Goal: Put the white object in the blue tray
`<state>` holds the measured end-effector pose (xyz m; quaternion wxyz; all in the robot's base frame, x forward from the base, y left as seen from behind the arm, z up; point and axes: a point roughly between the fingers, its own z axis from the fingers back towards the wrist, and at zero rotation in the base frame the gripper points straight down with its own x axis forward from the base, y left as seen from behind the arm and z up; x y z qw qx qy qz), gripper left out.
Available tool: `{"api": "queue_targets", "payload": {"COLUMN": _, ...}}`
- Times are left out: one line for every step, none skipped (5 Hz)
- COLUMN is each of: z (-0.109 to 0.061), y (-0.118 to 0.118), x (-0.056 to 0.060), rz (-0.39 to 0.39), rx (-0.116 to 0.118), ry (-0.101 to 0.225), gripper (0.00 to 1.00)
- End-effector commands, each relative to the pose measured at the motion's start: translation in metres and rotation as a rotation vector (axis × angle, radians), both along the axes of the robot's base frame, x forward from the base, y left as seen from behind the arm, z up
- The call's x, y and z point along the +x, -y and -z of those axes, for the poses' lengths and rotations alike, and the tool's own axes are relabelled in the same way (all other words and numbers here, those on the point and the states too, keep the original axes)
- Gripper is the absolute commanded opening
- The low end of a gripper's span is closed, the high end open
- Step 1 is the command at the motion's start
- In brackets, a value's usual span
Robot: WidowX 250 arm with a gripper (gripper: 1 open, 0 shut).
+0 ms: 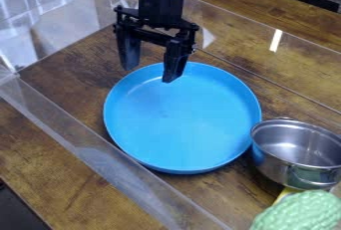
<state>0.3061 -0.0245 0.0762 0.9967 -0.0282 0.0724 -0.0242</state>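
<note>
One gripper (152, 75), fingers apart, above far rim of blue tray (182, 124); steel pot (298, 152) near right. White object — can't make out any. I judge locating it comes first — hold high, confirm target before descending.

No readable text, label, brand, number or sign shows on the large round bright-blue plastic dish (184, 119), the small shiny steel pot (297, 152), the pale green textured object (300, 214) or the brown wooden surface (80, 105).
</note>
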Motion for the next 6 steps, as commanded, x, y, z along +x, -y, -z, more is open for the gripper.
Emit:
{"api": "queue_targets", "payload": {"z": -0.013, "y": 0.007, "x": 0.012, "rz": 0.019, "rx": -0.007, "ry": 0.058, "gripper": 1.00}}
{"api": "queue_targets", "payload": {"z": -0.009, "y": 0.008, "x": 0.013, "rz": 0.021, "rx": -0.009, "ry": 0.054, "gripper": 1.00}}
{"api": "queue_targets", "payload": {"z": -0.007, "y": 0.010, "x": 0.016, "rz": 0.023, "rx": -0.011, "ry": 0.056, "gripper": 1.00}}
{"api": "queue_targets", "payload": {"z": -0.005, "y": 0.011, "x": 0.018, "rz": 0.025, "rx": -0.013, "ry": 0.058, "gripper": 1.00}}
{"api": "queue_targets", "payload": {"z": -0.004, "y": 0.011, "x": 0.019, "rz": 0.025, "rx": -0.015, "ry": 0.059, "gripper": 1.00}}
{"api": "queue_targets", "payload": {"z": -0.002, "y": 0.011, "x": 0.021, "rz": 0.026, "rx": -0.018, "ry": 0.062, "gripper": 1.00}}
